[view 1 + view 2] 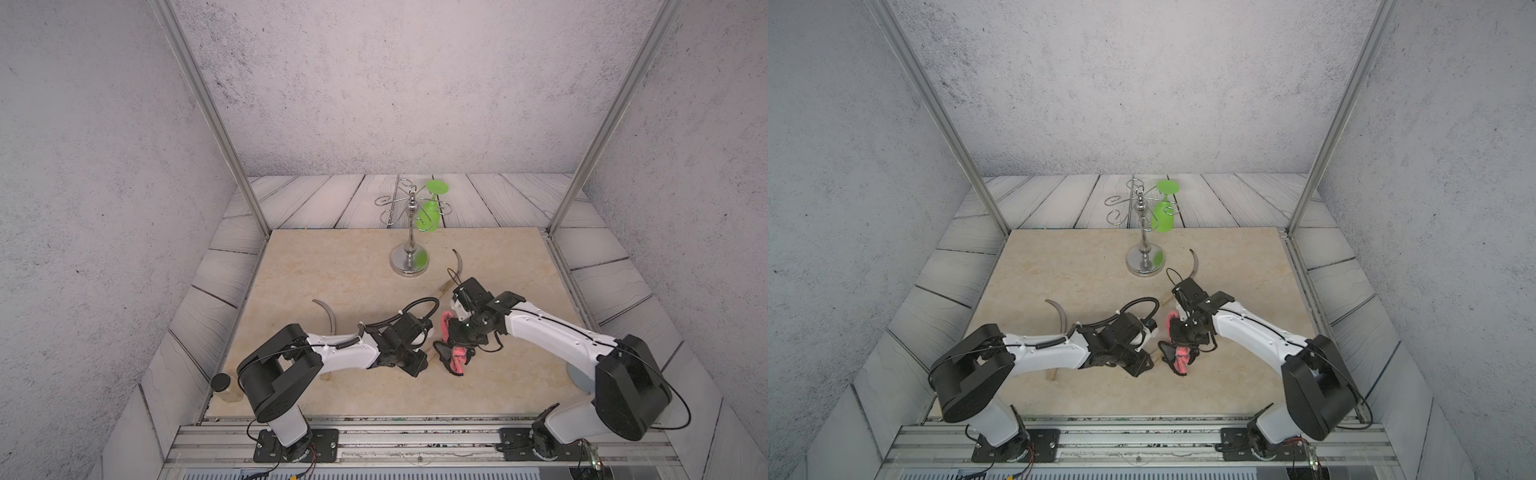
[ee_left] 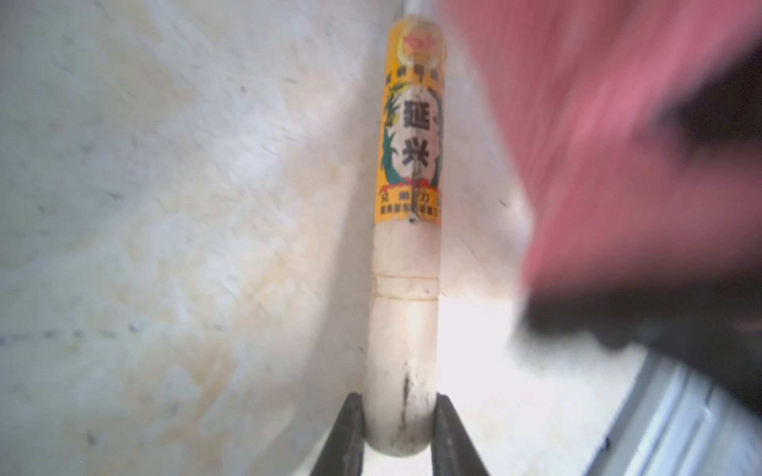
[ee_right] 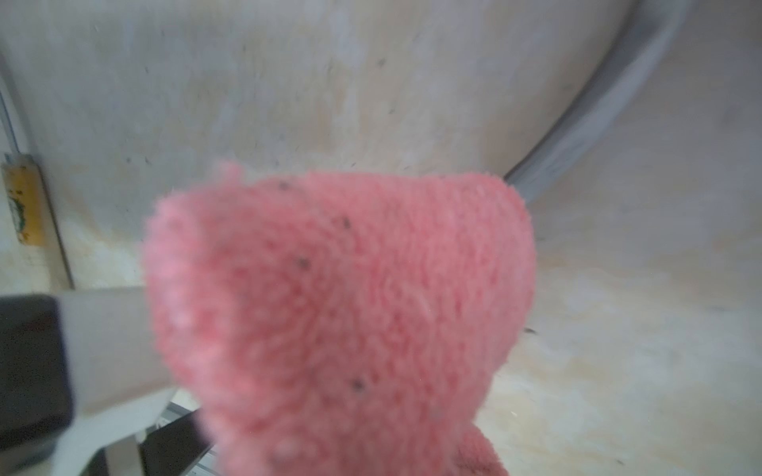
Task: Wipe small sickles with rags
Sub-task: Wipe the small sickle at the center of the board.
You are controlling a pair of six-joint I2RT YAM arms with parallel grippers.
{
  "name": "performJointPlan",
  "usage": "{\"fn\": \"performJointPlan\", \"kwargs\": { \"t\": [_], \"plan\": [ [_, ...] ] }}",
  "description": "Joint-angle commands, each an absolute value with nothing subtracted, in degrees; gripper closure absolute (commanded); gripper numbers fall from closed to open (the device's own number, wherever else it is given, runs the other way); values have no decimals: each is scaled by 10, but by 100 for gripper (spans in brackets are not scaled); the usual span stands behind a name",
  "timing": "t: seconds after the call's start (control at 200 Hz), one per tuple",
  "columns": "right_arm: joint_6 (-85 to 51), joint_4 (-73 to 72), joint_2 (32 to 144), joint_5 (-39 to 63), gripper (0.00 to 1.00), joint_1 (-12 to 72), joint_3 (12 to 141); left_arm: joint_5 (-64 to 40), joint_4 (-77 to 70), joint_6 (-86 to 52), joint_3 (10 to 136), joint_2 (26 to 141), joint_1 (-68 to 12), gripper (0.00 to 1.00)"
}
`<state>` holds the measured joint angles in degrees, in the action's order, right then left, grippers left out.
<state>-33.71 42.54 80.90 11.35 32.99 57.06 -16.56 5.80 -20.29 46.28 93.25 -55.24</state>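
The left hand (image 2: 399,404) is clamped on the butt of a small sickle (image 2: 406,255). Its pale handle runs straight out from the fingers, label band at the far end; the blade is out of sight. The right hand (image 1: 457,334) grips the pink rag (image 1: 458,361), which hangs close beside that handle. A second sickle (image 1: 442,291) lies slanted on the surface (image 1: 353,266), blade farthest from the robot. A third sickle (image 1: 331,318) lies left of it, blade also far.

The rag (image 3: 338,309) is pink, the sickle handle (image 2: 402,329) pale and yellow-labelled, the goblet (image 1: 430,216) green
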Motion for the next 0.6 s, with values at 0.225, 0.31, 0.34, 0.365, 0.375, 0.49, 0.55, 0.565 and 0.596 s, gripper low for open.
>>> {"fn": "performJointPlan", "kwargs": {
  "t": [0.225, 0.31, 0.34, 0.365, 0.375, 0.49, 0.55, 0.565, 0.596],
  "plan": [
    [-270, 532, 734, 62, 85, 234, 617, -181, 125, -170, 418, 884, -574, 100],
    [-264, 525, 745, 66, 85, 228, 625, -179, 127, -170, 420, 894, -575, 100],
    [-263, 523, 750, 68, 85, 227, 629, -178, 127, -170, 420, 897, -575, 100],
    [-262, 520, 753, 71, 85, 227, 631, -177, 127, -170, 422, 899, -575, 100],
    [-262, 519, 755, 71, 85, 226, 632, -177, 127, -169, 423, 901, -575, 100],
    [-255, 514, 772, 76, 85, 223, 648, -174, 136, -169, 434, 908, -575, 90],
    [-250, 514, 780, 77, 85, 222, 655, -172, 138, -169, 438, 909, -575, 77],
    [-249, 514, 782, 78, 85, 221, 657, -172, 138, -169, 440, 910, -575, 75],
    [-247, 514, 787, 78, 85, 220, 661, -170, 139, -168, 443, 910, -575, 71]
  ]
}}
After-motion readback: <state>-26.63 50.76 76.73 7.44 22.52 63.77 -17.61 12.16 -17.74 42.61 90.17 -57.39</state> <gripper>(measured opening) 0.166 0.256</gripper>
